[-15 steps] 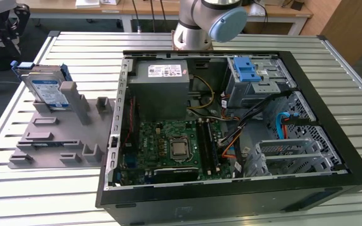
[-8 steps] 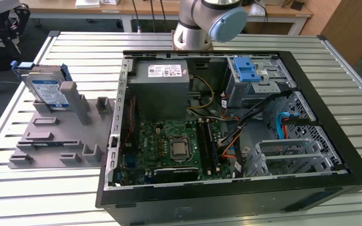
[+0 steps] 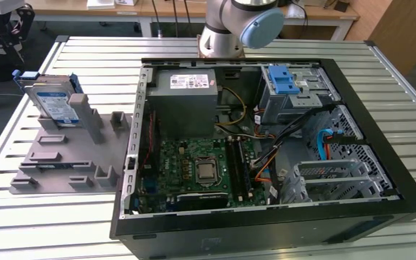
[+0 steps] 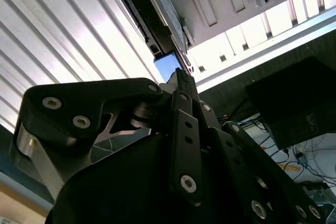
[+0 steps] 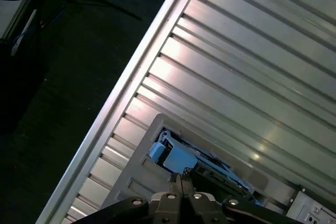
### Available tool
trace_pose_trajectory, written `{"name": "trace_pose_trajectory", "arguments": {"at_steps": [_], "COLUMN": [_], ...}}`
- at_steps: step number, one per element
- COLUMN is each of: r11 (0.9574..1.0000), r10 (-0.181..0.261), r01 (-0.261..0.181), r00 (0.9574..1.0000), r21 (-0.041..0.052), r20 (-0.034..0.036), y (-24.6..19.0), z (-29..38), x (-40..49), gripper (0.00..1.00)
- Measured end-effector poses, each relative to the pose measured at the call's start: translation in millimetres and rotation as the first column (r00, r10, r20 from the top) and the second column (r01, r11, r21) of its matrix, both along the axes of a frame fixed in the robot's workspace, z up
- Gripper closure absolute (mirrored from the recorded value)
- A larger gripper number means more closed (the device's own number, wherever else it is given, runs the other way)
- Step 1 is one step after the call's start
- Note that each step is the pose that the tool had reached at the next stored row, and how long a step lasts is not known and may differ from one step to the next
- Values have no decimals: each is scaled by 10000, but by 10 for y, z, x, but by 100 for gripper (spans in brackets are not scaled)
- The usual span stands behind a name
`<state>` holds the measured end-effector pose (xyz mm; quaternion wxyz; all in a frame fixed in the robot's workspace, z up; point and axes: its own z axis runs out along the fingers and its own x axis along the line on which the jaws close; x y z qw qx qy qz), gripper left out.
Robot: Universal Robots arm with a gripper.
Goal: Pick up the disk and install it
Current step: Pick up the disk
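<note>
The disk (image 3: 52, 100) stands on edge in a grey holder (image 3: 71, 157) on the table (image 3: 20, 216), at 9 o'clock from the computer case (image 3: 266, 233) in the exterior view. The pincer (image 5: 178, 178), tips together and empty, points straight at the blue bracket (image 5: 176, 157) just beyond.

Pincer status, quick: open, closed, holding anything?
Pincer: closed, fingertips together, nothing held; its tips are near the blue bracket of the disk, which stands in the grey holder.
</note>
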<state>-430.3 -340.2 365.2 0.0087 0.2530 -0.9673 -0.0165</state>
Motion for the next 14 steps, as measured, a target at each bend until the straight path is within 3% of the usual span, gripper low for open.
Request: {"name": "trace_pose_trajectory", "arguments": {"at_steps": [14], "r11": [9980], "r10": [631], "r01": [-631], "r00": [9980], "r21": [11], "r20": [0], "y": [0], "z": [0], "x": [0], "gripper": [89]}}
